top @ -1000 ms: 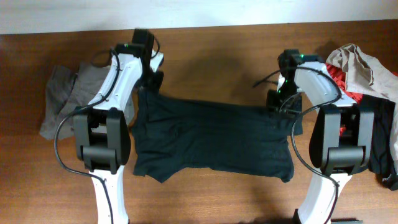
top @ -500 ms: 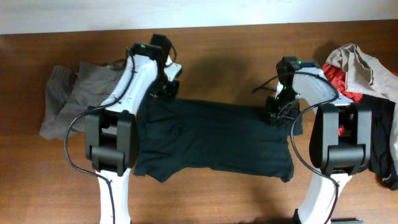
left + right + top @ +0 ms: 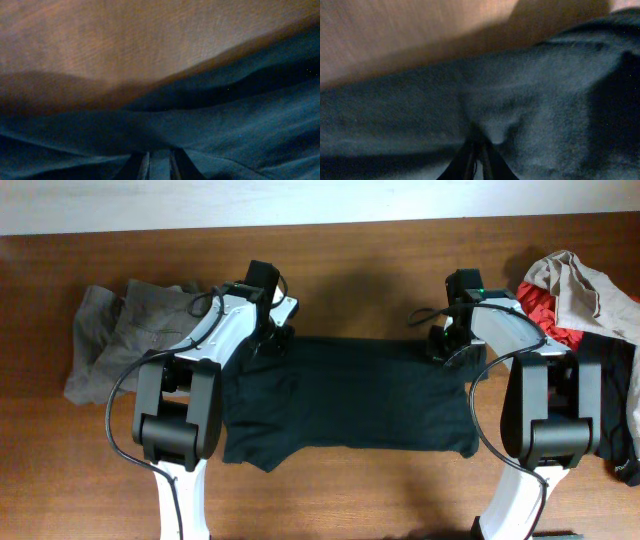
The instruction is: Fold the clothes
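- Black cloth of the T-shirt (image 3: 215, 125) is pinched tight between the fingers of the left gripper (image 3: 159, 161), at the shirt's upper left corner.
- At the shirt's upper right edge, a fold is clamped in the right gripper (image 3: 476, 154), its fingers closed together.
- Between the two grippers the shirt lies spread flat, stretching away below them.
- Just beyond both sets of fingertips is bare wooden table (image 3: 360, 270).
- Outward of the left gripper lie grey trousers (image 3: 120, 330).
- Outward of the right gripper sits a heap of garments (image 3: 585, 295), beige, red and black.

Plain near-black T-shirt (image 3: 350, 395), grey trousers (image 3: 120, 330), beige garment (image 3: 585, 285), red cloth (image 3: 541, 304), black cloth (image 3: 618, 415), brown wood-grain bench (image 3: 360, 250), white arms (image 3: 215, 330) with black joints
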Robot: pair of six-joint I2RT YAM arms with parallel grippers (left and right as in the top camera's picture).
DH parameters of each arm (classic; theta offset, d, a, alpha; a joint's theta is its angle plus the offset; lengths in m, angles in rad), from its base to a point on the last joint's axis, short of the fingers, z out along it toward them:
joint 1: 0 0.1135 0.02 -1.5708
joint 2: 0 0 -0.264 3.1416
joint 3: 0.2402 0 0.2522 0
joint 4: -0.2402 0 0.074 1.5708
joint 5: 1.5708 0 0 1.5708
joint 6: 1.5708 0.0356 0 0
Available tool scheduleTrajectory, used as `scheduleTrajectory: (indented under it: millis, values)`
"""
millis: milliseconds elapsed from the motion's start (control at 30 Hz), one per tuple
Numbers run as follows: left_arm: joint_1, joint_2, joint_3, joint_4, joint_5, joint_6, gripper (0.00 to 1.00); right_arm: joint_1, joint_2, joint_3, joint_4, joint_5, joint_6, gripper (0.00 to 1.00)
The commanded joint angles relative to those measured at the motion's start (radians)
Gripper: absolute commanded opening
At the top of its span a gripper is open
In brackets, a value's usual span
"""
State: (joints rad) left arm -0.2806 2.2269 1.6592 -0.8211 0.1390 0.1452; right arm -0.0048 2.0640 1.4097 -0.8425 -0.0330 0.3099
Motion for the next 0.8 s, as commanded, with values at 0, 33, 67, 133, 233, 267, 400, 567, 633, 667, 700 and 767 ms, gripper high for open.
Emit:
scheduleTrajectory:
  millis: [0,33,67,133,233,267,400,567,633,667,700,767]
  values:
    - [-0.010,0.049,-0.034,0.066,-0.003,-0.005,0.17,-0.004,0.036,-0.021,0.068,0.076,-0.018,0.11]
    - [-0.010,0.049,-0.034,0.087,-0.004,-0.012,0.18,-0.004,0.036,-0.021,0.084,0.077,-0.018,0.12]
    - [-0.010,0.049,-0.034,0.109,-0.003,-0.022,0.20,-0.005,0.036,-0.019,0.095,0.077,-0.017,0.12]
    - [-0.010,0.049,-0.034,0.154,0.001,-0.025,0.23,-0.009,0.036,-0.014,0.119,0.071,-0.017,0.12]
    - [-0.010,0.049,-0.030,0.217,0.024,-0.025,0.27,-0.017,0.036,-0.001,0.161,0.071,-0.018,0.20]
    - [-0.010,0.049,-0.026,0.226,0.029,-0.025,0.28,-0.018,0.036,0.006,0.169,0.071,-0.019,0.20]
    - [-0.010,0.049,0.021,0.219,0.031,-0.029,0.28,-0.026,0.036,0.058,0.177,0.064,-0.052,0.20]
    - [-0.010,0.048,0.234,0.048,0.018,-0.028,0.39,-0.029,0.025,0.224,0.019,0.002,-0.131,0.27]
    - [-0.010,0.048,0.421,-0.113,-0.055,-0.027,0.51,-0.029,0.004,0.356,-0.129,-0.023,-0.131,0.33]
    - [-0.010,0.048,0.489,-0.168,-0.097,-0.027,0.54,-0.029,-0.005,0.398,-0.176,-0.023,-0.131,0.34]
    - [-0.010,0.048,0.552,-0.218,-0.138,-0.026,0.55,-0.029,-0.016,0.450,-0.233,-0.023,-0.131,0.35]
    - [-0.010,0.048,0.694,-0.326,-0.225,-0.016,0.55,-0.029,-0.040,0.518,-0.305,-0.021,-0.132,0.36]
